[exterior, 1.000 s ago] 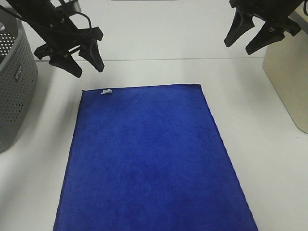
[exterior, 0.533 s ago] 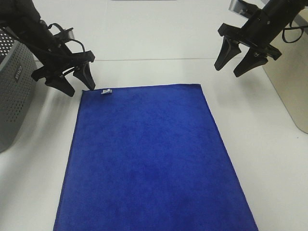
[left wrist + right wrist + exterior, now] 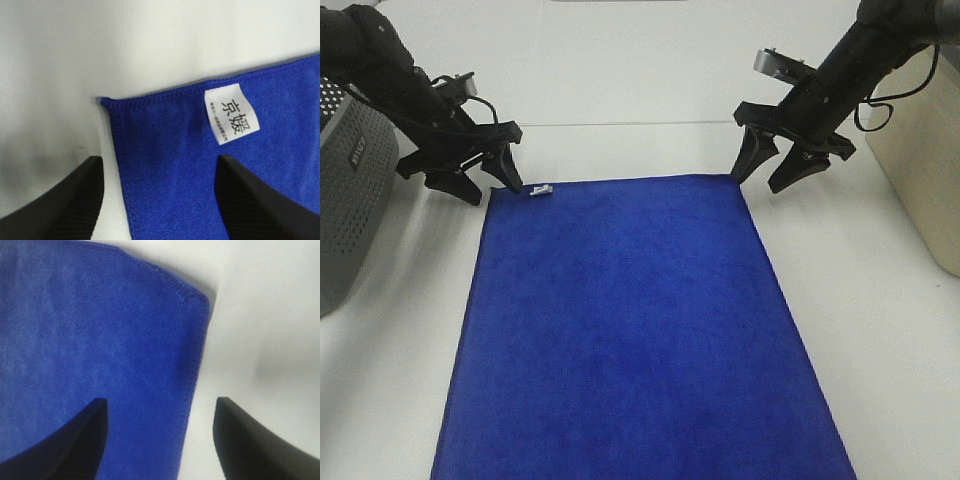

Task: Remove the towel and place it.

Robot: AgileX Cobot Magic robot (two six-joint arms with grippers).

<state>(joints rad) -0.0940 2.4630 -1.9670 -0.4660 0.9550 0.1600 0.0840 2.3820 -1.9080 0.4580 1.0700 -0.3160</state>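
The white table (image 3: 650,90) lies under both my pincers. Most of what shows of it is covered by the towel (image 3: 630,330), spread flat and running away from my fingertips. The grey basket (image 3: 350,200) stands near the outer side of my left pincer (image 3: 492,190), and a beige box (image 3: 930,170) near the outer side of my right pincer (image 3: 758,183). Both pincers gape wide and hold nothing. Each straddles one corner of the towel, low over the table; whether the tips touch down I cannot tell. The small white tag (image 3: 231,114) lies just by the finger of my left pincer that is nearer my right one.

I judge the danger to be in the pinch. The cloth lies flat, so tips that close without getting under the hem may skate over the plush and come away empty. If one corner catches and the other slips, the towel will hang crooked and drag. My left arm, lifting beside the basket, could knock it.
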